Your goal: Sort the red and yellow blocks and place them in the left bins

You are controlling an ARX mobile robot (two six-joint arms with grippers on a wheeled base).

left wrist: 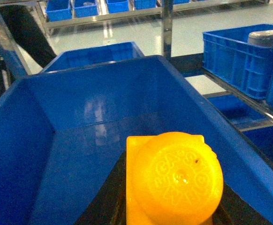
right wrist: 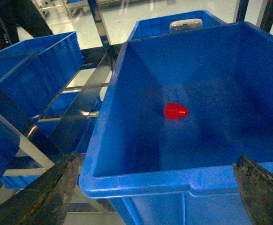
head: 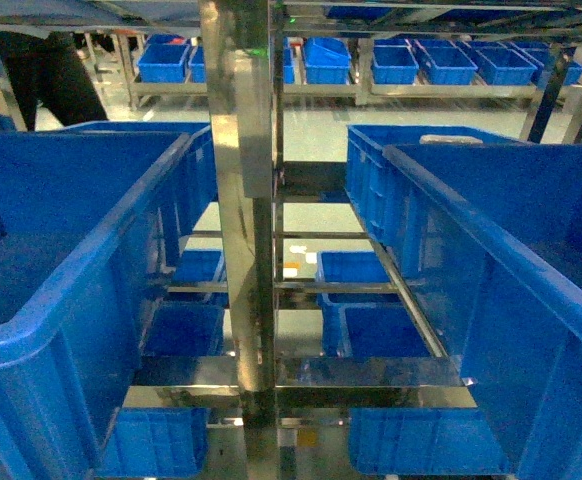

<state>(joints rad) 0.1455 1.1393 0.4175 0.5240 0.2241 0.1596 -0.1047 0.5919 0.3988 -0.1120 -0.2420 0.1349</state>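
1. The yellow brick (left wrist: pixel 174 180) fills the bottom of the left wrist view, stud toward the camera, held over the left bin (left wrist: pixel 38 154). The left end effector looks closed on it, though its fingers barely show in the dark under the brick.
2. The red brick (right wrist: pixel 175 111) lies on its side on the floor of the right bin (right wrist: pixel 127 183), near the middle and clear of the walls.
3. The right end effector (right wrist: pixel 155 187) hangs above that bin's near rim, fingers spread wide and holding nothing.
4. Handling, as I judge it: both bricks are hard, glossy plastic, so light and stiff, not fragile, but slippery.
5. Best hold is across the flat side faces, not the round studs, where pads could slide.
6. The bin is deep, so the reach for the red brick must go straight down, away from the walls.
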